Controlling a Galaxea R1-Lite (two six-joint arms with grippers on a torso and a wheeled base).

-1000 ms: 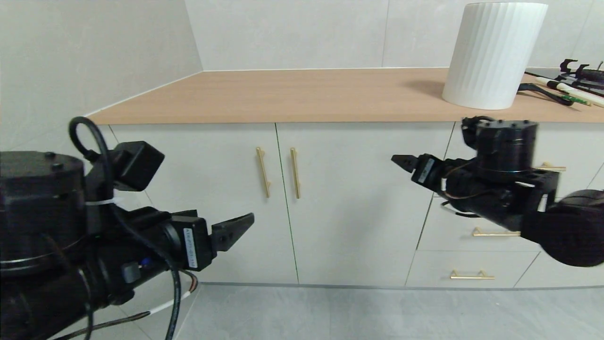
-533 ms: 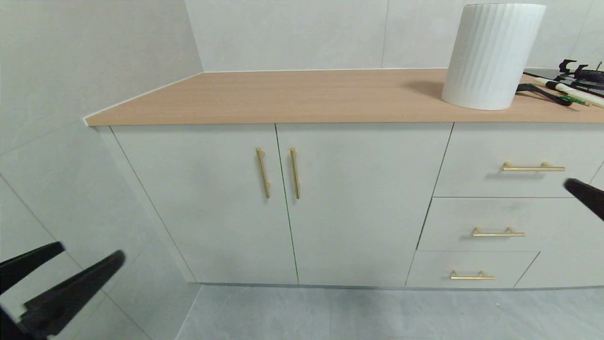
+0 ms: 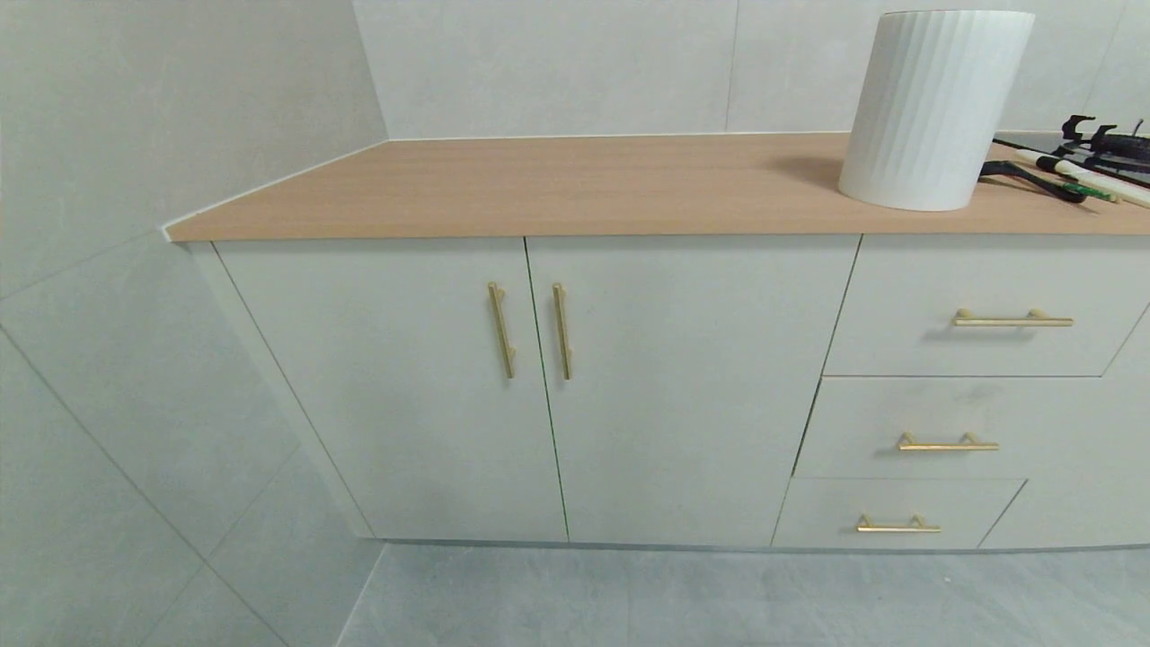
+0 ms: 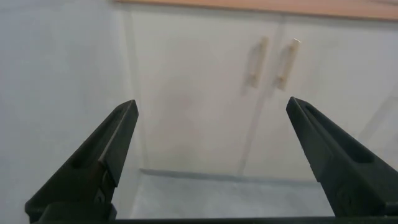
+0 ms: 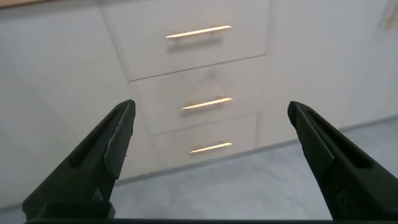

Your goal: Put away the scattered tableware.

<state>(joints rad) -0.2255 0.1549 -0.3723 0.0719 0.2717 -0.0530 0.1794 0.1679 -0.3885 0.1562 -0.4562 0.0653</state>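
Note:
Several utensils (image 3: 1069,171), black, white and green-handled, lie scattered at the far right of the wooden countertop (image 3: 539,184). A tall white ribbed container (image 3: 930,108) stands on the counter just left of them. My left gripper (image 4: 211,112) is open and empty, low down, facing the double cabinet doors (image 4: 267,93). My right gripper (image 5: 211,112) is open and empty, facing the stack of three drawers (image 5: 199,68).
White cabinet doors with gold handles (image 3: 530,328) sit under the counter, with three gold-handled drawers (image 3: 952,440) to their right. A tiled wall (image 3: 108,270) closes the left side. Grey floor (image 3: 719,598) lies in front.
Both arms have moved aside and out of the head view. The head camera has shifted slightly.

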